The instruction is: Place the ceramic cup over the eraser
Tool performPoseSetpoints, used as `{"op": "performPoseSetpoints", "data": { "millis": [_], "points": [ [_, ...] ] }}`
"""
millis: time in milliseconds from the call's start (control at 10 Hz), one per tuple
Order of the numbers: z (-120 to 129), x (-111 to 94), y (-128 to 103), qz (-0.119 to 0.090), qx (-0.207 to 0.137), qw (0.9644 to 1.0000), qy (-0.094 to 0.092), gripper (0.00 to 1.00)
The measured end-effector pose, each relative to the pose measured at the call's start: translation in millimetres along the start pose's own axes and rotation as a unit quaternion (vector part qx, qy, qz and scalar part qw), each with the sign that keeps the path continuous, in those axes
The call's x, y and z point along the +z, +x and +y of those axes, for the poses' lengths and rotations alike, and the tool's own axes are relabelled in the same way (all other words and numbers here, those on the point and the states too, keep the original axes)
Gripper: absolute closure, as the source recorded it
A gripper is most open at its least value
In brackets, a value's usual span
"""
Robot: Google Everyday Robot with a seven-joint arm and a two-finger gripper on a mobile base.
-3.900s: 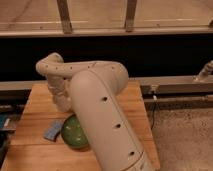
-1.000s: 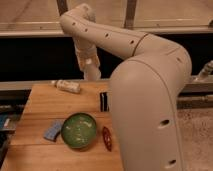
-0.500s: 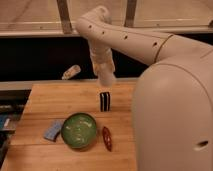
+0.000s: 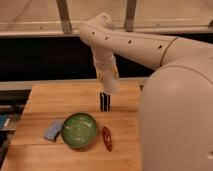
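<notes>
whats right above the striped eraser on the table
The gripper, holding the ceramic cup, hangs directly over the eraser. The cup's underside and any gap to the eraser are not visible.

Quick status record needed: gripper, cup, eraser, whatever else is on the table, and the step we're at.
gripper: high over the table's back middle, directly above the eraser
ceramic cup: white, at the gripper's tip, above the eraser
eraser: upright, striped, top not yet covered
green bowl: front centre
blue piece: left of bowl
red object: right of bowl
table: wooden
step: cup over eraser, not seated
</notes>
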Motion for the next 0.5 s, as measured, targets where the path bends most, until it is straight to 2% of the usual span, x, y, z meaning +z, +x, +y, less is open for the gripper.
{"op": "performPoseSetpoints", "data": {
  "millis": [500],
  "points": [
    [15.4,12.0,11.5,0.006,-0.014,0.9998,-0.009,1.0]
  ]
}}
